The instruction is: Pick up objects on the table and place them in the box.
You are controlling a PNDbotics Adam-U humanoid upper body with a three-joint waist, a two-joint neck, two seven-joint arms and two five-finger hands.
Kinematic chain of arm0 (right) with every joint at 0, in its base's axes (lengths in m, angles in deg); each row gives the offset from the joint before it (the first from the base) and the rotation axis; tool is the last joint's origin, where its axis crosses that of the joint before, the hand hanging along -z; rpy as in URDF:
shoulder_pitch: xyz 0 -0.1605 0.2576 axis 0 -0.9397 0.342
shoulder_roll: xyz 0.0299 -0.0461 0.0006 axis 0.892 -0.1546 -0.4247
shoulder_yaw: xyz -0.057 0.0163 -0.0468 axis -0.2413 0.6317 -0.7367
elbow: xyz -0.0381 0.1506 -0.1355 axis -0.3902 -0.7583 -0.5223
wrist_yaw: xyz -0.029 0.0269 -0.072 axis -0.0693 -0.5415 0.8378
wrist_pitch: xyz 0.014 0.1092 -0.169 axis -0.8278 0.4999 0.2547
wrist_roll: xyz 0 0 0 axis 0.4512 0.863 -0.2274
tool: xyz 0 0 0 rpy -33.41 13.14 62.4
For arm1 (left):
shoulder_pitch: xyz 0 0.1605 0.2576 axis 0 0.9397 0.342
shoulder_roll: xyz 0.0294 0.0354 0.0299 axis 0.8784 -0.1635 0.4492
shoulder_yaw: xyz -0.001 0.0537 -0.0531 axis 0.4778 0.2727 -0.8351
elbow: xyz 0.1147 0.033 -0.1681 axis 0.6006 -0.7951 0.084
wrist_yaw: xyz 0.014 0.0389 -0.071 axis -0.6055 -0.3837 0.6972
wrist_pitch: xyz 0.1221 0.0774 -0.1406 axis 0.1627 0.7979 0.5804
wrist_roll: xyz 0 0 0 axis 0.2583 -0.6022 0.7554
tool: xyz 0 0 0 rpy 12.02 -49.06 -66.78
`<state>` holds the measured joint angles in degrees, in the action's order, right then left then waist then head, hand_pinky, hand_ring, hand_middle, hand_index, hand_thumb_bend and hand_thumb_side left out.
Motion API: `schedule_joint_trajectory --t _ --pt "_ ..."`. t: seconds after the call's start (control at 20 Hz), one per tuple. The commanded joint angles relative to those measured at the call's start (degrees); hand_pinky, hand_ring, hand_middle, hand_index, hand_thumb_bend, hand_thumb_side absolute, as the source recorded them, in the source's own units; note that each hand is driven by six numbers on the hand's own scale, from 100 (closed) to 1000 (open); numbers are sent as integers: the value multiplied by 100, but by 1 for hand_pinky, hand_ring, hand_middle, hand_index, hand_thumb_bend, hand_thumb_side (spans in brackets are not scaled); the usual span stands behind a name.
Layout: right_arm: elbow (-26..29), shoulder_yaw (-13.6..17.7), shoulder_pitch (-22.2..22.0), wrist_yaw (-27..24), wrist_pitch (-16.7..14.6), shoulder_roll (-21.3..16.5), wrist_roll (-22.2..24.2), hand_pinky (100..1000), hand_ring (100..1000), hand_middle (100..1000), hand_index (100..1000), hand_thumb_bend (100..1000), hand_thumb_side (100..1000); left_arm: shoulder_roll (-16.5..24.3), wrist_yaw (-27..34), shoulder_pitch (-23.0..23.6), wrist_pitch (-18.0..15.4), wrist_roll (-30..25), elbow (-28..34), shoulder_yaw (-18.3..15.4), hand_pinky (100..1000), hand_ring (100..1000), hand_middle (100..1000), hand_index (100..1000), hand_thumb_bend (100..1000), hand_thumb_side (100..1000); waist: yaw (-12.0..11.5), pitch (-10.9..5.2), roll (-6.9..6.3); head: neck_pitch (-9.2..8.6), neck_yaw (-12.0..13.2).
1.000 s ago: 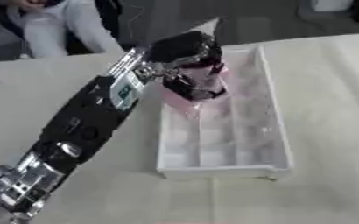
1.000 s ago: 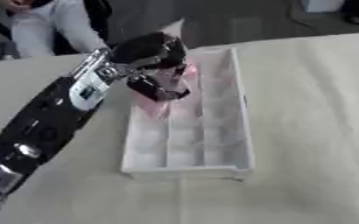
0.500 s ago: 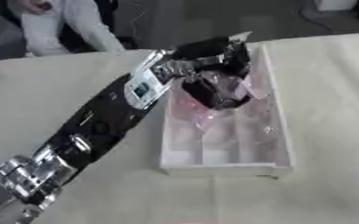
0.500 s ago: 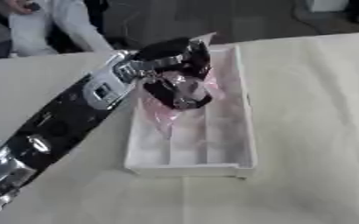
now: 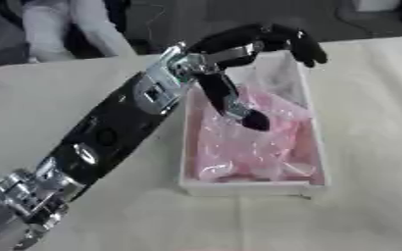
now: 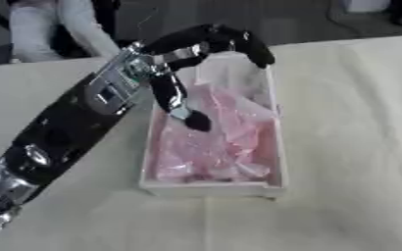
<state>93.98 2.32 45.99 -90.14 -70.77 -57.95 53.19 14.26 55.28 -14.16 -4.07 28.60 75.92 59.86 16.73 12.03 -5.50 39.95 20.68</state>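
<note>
1. A pink crinkly plastic bag [image 5: 252,139] lies inside the white box [image 5: 247,185], filling most of it from the near wall up toward the middle.
2. The box is long and narrow and sits on the bench [image 5: 367,147], which is covered with a pale cloth; its far end reaches toward the bench's far edge.
3. The left hand [image 5: 238,49] hangs over the far half of the box, spread wide: its fingers [image 5: 303,41] arch out over the far right rim, while the thumb [image 5: 230,100] points down into the box, its tip at or just above the pink bag.
4. The hand grips nothing; whether the thumb tip actually touches the plastic, I can't tell.
5. The black and silver left arm [image 5: 110,132] runs from the lower left corner diagonally across the bench, passing beside the box's left wall and hiding part of it.
6. Beyond the far edge, a seated person in light clothes [image 5: 67,24] is partly in view, well away from the box.
7. The right hand is nowhere to be seen.
</note>
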Motion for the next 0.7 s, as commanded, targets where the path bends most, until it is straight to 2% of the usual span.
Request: schedule_joint_trajectory --t 0.05,0.1,0.15,0.2,0.25,0.35,0.4,0.45,0.5,0.55,0.6,0.65,0.7 --pt "98 18 26 8 5 -36 7 802 849 853 792 426 1000 194 -227 -46 -750 -731 100 -145 734 813 801 895 481 896 -12 -90 48 -63 19" --pt "98 18 26 8 3 -37 7 802 849 853 792 426 1000 204 -338 -41 -783 -791 99 -143 734 812 799 894 483 904 -13 -87 50 -65 22" --pt "98 18 26 8 2 -37 7 802 849 853 792 426 1000 210 -429 -36 -816 -835 98 -141 711 805 799 893 446 839 -13 -84 51 -65 25" --pt "98 18 26 7 1 -36 7 802 849 853 792 426 1000 216 -500 -30 -846 -865 99 -143 703 802 797 892 432 824 -15 -82 53 -65 27" --pt "97 19 26 7 0 -36 7 802 849 853 792 426 1000 222 -542 -21 -869 -861 102 -159 680 788 786 885 385 787 -20 -80 56 -67 26" --pt "97 24 24 6 -2 -33 4 802 849 853 792 426 1000 273 -531 33 -871 -713 119 -237 609 738 745 863 328 773 -40 -77 63 -78 10" --pt "97 28 22 5 -3 -35 1 802 849 853 792 426 1000 328 -462 91 -854 -575 129 -277 631 753 756 869 335 774 -52 -78 64 -84 -4" --pt "96 34 19 6 -4 -41 -3 802 849 853 792 426 1000 394 -373 167 -812 -412 126 -339 515 672 702 844 267 742 -79 -79 66 -98 -37" --pt "97 44 17 10 -6 -49 -10 801 849 852 792 418 988 495 -257 271 -724 -167 118 -465 505 674 710 848 280 749 -117 -80 66 -118 -82" --pt "101 52 19 13 -11 -57 -17 801 848 852 792 426 1000 582 -174 380 -602 116 126 -599 446 619 659 818 230 710 -152 -77 69 -153 -145" --pt "103 59 24 18 -14 -65 -26 801 848 853 792 426 1000 680 -31 512 -515 391 177 -691 472 639 677 828 244 719 -176 -74 70 -177 -190" --pt "106 66 34 23 -20 -73 -36 799 846 852 791 425 1000 772 113 664 -418 626 225 -783 397 580 619 785 210 707 -204 -66 75 -223 -259" --pt "108 78 56 28 -36 -89 -53 798 846 851 791 425 1000 892 342 906 -285 911 314 -933 374 561 602 770 205 710 -232 -53 80 -293 -341"
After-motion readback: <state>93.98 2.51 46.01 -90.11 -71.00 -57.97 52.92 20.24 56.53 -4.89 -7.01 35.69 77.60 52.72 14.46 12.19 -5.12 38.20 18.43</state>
